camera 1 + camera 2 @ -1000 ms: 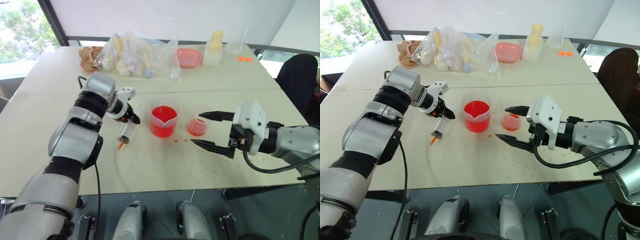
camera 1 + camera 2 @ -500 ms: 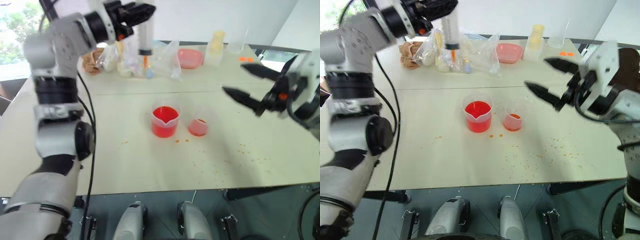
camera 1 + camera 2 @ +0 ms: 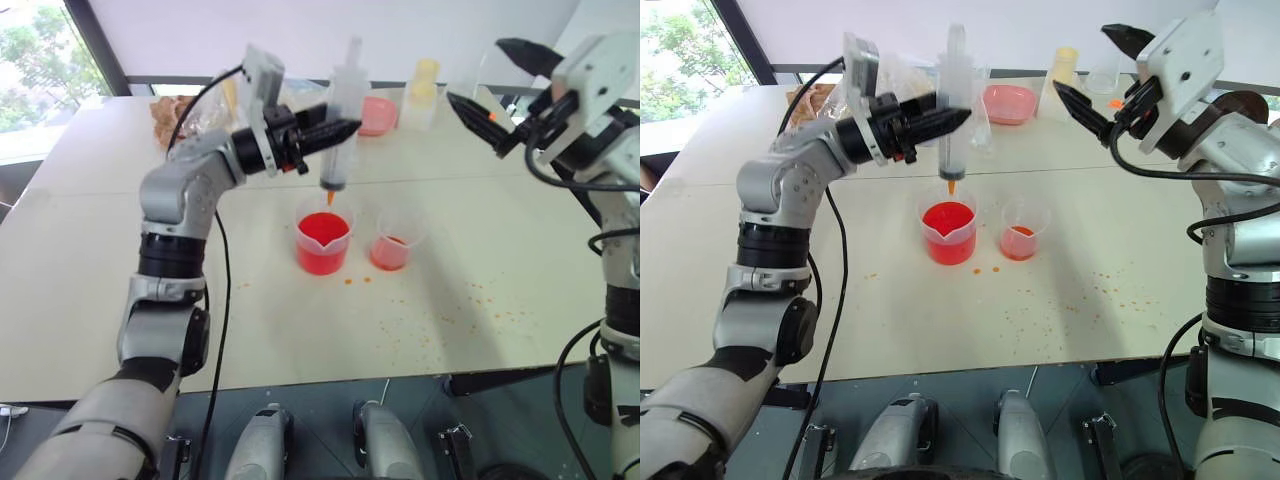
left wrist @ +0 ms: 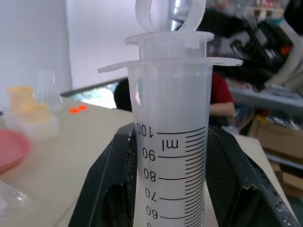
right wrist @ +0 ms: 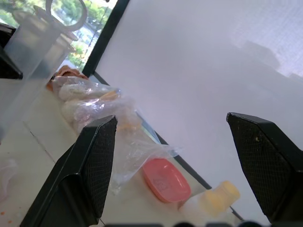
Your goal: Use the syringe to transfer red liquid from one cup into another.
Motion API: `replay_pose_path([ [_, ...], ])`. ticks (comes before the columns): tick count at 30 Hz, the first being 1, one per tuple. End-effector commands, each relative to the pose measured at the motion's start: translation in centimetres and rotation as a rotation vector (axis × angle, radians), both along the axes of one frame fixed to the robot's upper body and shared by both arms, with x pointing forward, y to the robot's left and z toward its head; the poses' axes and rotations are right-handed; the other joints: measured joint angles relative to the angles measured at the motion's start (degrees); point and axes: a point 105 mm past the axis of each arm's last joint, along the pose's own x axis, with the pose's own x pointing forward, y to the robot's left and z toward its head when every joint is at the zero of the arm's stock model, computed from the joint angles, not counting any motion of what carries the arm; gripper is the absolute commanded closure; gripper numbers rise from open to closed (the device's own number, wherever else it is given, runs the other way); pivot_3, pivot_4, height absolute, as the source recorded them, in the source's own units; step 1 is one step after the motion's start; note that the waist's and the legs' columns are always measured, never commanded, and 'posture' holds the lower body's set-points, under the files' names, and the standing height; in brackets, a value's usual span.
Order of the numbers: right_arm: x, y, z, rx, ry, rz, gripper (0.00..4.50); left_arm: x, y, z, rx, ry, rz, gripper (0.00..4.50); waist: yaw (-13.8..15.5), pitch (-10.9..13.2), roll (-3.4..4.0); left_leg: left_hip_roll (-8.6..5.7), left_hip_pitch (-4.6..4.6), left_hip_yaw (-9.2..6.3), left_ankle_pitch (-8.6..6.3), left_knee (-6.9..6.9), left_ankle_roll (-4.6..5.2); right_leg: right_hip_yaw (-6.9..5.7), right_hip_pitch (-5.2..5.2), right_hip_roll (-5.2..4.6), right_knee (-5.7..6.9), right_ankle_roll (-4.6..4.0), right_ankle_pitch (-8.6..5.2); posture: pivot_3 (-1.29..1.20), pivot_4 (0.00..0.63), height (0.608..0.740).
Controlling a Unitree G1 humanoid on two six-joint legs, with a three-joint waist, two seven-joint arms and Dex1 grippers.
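My left jaws [image 3: 958, 117] clench the syringe [image 3: 953, 100] upright above the beaker [image 3: 948, 230] of red liquid [image 3: 948, 218]; barrel looks empty (nothing drawn yet). Right jaws [image 3: 1088, 70] hang released. Small cup [image 3: 1023, 228] awaits on the desk [image 3: 1090, 300].

Pale table [image 3: 890, 330], seam across mid. At far edge: crumpled clear plastic bags [image 5: 94, 101] w/ small bottles inside, brownish bundle [image 3: 170, 115] just beside on left. Pink bowl [image 3: 1008, 103] near bags, right of them. Next to bowl, yellow-lidded container [image 3: 422, 95]; clear flask [image 4: 49, 87] beyond, w/ orange bits [image 4: 78, 109] on table nearby. Orange specks [image 3: 1110, 295] scattered over near-right part of table. Person in red top [image 4: 220, 97] seated in backgrd; cardboard boxes [image 4: 279, 137] beside.
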Motion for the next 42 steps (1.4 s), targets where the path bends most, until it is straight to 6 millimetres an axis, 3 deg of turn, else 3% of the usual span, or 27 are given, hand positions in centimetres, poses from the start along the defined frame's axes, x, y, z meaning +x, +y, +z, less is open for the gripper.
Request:
replay_pose_path([
  [1, -0.5, 1.1, 1.0, -0.021, -0.05, 0.06, 0.65, -1.0, -0.3, 0.6, 0.012, -0.074, -0.031, 3.05, 0.0, 0.0, 0.0, 0.01, 0.0, -0.01, 0.0, 0.0, 0.0, 0.0, 0.0, 0.02, 0.0, 0.0, 0.0, 0.0, 0.15, 0.74],
  [11, -0.8, 5.3, 0.5, -0.021, -0.028, 0.206, 0.65, -1.4, -0.8, -0.9, 0.061, -0.084, -0.046, 3.05, 0.03, 0.0, 0.01, 0.02, 0.0, -0.05, 0.0, 0.01, 0.0, -0.01, 0.0, 0.03, 0.01, -0.01, 0.0, 0.0, 0.15, 0.74],
  [26, -1.0, 8.5, 0.0, -0.006, -0.012, 0.311, 0.65, -1.4, -0.7, -3.0, 0.131, -0.086, -0.038, 3.05, -0.01, 0.01, 0.01, 0.02, 0.0, -0.07, 0.0, 0.0, 0.0, -0.01, 0.0, 0.04, 0.01, -0.01, 0.0, 0.0, 0.15, 0.74],
  [29, -0.7, 8.7, -0.3, -0.006, 0.001, 0.322, 1.58, -1.3, -0.6, -3.6, 0.15, -0.086, -0.036, 3.05, -0.01, 0.01, 0.01, 0.02, 0.0, -0.07, 0.0, 0.0, 0.0, -0.01, -0.01, 0.04, 0.02, -0.01, 0.0, 0.0, 0.15, 0.74],
  [32, -0.3, 8.7, -1.1, -0.024, 0.014, 0.316, 3.21, -1.2, -0.6, -3.7, 0.145, -0.083, -0.03, 3.05, 0.02, 0.01, 0.01, 0.01, 0.0, -0.07, 0.0, 0.0, 0.0, -0.01, 0.0, 0.04, 0.01, -0.01, 0.0, 0.0, 0.15, 0.74],
  [35, -0.1, 8.7, -1.2, -0.024, 0.018, 0.314, 4.48, -1.0, -0.5, -3.9, 0.146, -0.08, -0.017, 3.05, 0.06, 0.01, 0.01, 0.01, 0.0, -0.07, 0.0, 0.0, 0.0, -0.01, 0.0, 0.04, 0.01, -0.01, 0.0, 0.0, 0.15, 0.74],
  [42, 0.8, 8.0, 0.1, 0.003, -0.048, 0.251, 4.48, -1.0, -0.4, -4.4, 0.147, -0.07, -0.008, 3.05, -0.05, 0.01, 0.02, 0.02, 0.0, -0.08, 0.0, 0.0, 0.0, -0.02, 0.0, 0.05, 0.02, -0.01, 0.0, 0.0, 0.15, 0.74],
])
